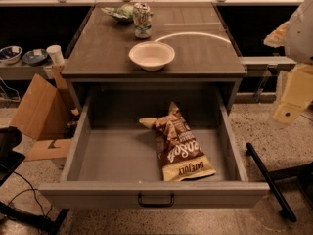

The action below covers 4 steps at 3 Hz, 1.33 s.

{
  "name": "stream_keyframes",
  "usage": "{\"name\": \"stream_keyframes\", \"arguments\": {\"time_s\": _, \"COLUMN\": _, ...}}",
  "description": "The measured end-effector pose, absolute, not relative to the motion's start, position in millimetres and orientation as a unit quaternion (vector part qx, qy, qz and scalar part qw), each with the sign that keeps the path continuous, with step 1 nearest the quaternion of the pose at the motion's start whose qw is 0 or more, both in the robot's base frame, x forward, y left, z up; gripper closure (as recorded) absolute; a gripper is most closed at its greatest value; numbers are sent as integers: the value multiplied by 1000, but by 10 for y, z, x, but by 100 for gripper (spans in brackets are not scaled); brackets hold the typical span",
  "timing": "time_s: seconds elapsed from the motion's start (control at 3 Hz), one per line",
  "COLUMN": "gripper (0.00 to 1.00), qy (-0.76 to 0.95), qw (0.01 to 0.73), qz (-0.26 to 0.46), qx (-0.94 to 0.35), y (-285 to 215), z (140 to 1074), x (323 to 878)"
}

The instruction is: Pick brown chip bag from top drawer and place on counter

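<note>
The brown chip bag point(179, 145) lies flat in the open top drawer point(98, 155), right of the middle, with its cream-yellow band toward the drawer front. The drawer is pulled fully out, and its dark handle point(156, 200) is on the front panel. The counter point(98, 48) is the grey-brown top above it, marked with a pale curved line. My gripper point(293, 97) shows as pale cream parts at the right edge of the view. It hangs outside the drawer, to the right of the cabinet, apart from the bag.
On the counter stand a white bowl point(151, 55), a drink can point(142, 20) and a small green-and-white bag point(119, 12). A cardboard box point(39, 109) stands left of the cabinet. A black bar point(269, 180) lies on the floor at the right.
</note>
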<state>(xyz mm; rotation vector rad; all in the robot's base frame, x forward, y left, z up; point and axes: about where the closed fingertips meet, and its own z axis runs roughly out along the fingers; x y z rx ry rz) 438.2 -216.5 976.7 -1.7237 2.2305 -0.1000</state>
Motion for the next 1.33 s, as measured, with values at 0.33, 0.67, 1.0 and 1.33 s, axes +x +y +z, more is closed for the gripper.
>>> {"name": "stream_keyframes", "arguments": {"time_s": 0.33, "gripper": 0, "qy": 781, "qw": 160, "qz": -35, "qx": -603, "y": -2165, "z": 9767, "x": 4382}}
{"name": "stream_keyframes", "arguments": {"time_s": 0.67, "gripper": 0, "qy": 783, "qw": 182, "qz": -21, "qx": -594, "y": -2115, "z": 9663, "x": 4462}}
{"name": "stream_keyframes", "arguments": {"time_s": 1.0, "gripper": 0, "qy": 797, "qw": 227, "qz": 37, "qx": -558, "y": -1849, "z": 9193, "x": 4799}}
{"name": "stream_keyframes", "arguments": {"time_s": 1.33, "gripper": 0, "qy": 806, "qw": 263, "qz": 78, "qx": -525, "y": -1519, "z": 8786, "x": 5316}}
